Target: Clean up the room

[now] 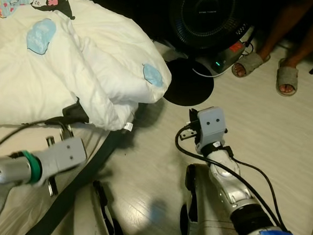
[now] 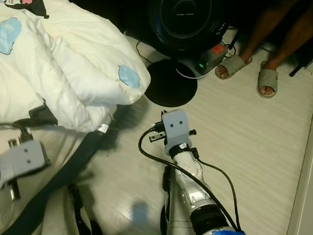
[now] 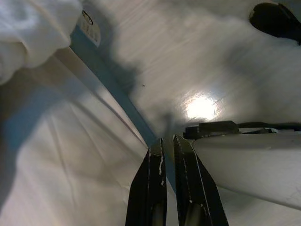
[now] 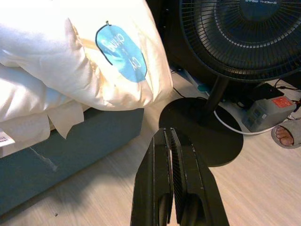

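Left eye view puts your left gripper [image 3: 169, 155] low beside the bed [image 1: 55, 202], fingers pressed together on nothing. Above it, the white duvet [image 1: 88, 63] is heaped at the bed's corner, spilling over the edge. Expect it soft, bulky, light and floppy; pinch a thick fold near the overhanging corner. Your right gripper [image 4: 170, 155], fingers likewise closed and empty, hangs over the floor facing the fan [image 4: 235, 37].
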{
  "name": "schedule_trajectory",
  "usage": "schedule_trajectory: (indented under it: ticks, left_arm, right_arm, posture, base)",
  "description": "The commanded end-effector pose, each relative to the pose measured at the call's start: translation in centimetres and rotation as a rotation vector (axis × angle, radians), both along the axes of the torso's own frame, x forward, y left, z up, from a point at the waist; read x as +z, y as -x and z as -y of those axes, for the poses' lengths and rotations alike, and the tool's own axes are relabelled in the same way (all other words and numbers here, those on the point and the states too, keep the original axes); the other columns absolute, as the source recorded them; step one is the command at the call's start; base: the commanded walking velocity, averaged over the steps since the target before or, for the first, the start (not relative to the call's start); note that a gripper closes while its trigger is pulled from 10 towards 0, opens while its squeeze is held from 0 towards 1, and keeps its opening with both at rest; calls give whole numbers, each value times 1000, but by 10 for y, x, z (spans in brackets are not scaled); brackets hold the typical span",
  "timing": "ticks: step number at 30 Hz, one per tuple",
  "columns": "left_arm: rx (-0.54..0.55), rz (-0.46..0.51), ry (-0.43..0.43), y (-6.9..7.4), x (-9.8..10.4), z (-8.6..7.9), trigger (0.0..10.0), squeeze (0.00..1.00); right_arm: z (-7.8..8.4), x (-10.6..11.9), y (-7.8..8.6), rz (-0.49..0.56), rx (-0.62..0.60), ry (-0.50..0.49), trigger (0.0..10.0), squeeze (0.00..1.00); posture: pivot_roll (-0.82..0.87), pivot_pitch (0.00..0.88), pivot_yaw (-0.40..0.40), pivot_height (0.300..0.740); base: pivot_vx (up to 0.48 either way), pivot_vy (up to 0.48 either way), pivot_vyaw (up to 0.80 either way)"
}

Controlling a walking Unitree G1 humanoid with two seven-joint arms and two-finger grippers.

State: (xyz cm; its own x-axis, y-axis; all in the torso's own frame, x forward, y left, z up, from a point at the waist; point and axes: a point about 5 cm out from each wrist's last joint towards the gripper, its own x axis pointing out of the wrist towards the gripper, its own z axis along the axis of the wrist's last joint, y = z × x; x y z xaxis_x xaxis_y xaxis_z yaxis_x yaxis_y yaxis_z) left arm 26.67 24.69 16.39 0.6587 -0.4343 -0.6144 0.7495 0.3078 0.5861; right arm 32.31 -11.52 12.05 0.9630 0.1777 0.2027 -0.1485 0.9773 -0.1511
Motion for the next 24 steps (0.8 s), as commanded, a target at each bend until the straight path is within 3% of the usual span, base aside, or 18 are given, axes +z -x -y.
schedule_trajectory:
  ticks: [1,2,4,6,7,8,9,10,11,12,14,15,16,18,19,22,23,24]
  left_arm:
    - [-7,-16,-3,3,-10,3,10000,298]
    - [16,-2,24,0,-11,6,10000,1000]
    - [25,23,60,-4,-9,10,10000,1000]
    - [70,113,171,-18,8,19,10000,1000]
    - [70,113,171,-18,8,19,10000,1000]
    - [89,180,242,-28,25,25,10000,1000]
    - [89,180,242,-28,25,25,10000,1000]
    - [112,282,320,-43,49,33,10000,1000]
    - [112,282,320,-43,49,33,10000,1000]
    - [126,362,370,-53,68,39,10000,1000]
    - [126,362,370,-53,68,39,10000,1000]
    - [158,457,421,-67,89,45,10000,1000]
    - [158,457,421,-67,89,45,10000,1000]
    - [230,620,436,-98,124,50,10000,1000]
    - [230,620,436,-98,124,50,10000,1000]
    - [241,669,380,-116,135,57,10000,1000]
    - [258,685,326,-124,135,58,10000,1000]
    - [273,694,243,-132,133,59,10000,0]
  right_arm:
    - [3,-10,4,-36,-6,3,10000,0]
    - [4,-10,4,-36,-6,4,10000,0]
    - [4,-10,4,-35,-6,5,10000,0]
    - [4,-10,4,-35,-7,5,10000,0]
    - [4,-10,4,-35,-7,5,10000,0]
    - [4,-10,4,-35,-7,5,10000,0]
    - [4,-10,4,-35,-7,5,10000,0]
    - [4,-10,4,-36,-5,4,10000,0]
    - [4,-10,4,-36,-5,4,10000,0]
    - [3,-10,4,-36,-4,3,10000,0]
    - [3,-10,4,-36,-4,3,10000,0]
    - [1,-10,4,-37,0,2,10000,0]
    - [1,-10,4,-37,0,2,10000,0]
    - [-2,-10,4,-36,5,-1,10000,0]
    - [-2,-10,4,-36,5,-1,10000,0]
    - [1,-11,6,-37,-1,-1,10000,0]
    - [2,-12,7,-39,-6,0,10000,0]
    - [4,-13,9,-41,-12,2,10000,0]
  posture:
    - [2,271,-6,527]
    - [-2,271,-9,527]
    - [-3,271,-8,527]
    - [-3,271,-8,527]
    - [-3,271,-8,527]
    - [1,273,-8,527]
    - [1,273,-8,527]
    - [4,275,-10,527]
    - [4,275,-10,527]
    - [4,276,-11,527]
    - [4,276,-11,527]
    - [3,277,-12,527]
    - [3,277,-12,527]
    - [-10,280,-7,527]
    - [-10,280,-7,527]
    - [-20,288,-1,527]
    - [-27,290,2,527]
    - [-33,292,8,527]
  base:
    - [0,0,0]
    - [0,0,0]
    - [0,0,0]
    - [0,0,0]
    - [0,0,0]
    - [0,0,0]
    - [0,0,0]
    - [0,0,0]
    - [0,0,0]
    - [0,0,0]
    - [0,0,0]
    - [0,0,0]
    - [0,0,0]
    - [0,0,0]
    - [0,0,0]
    - [0,0,0]
    - [0,0,0]
    - [0,0,0]
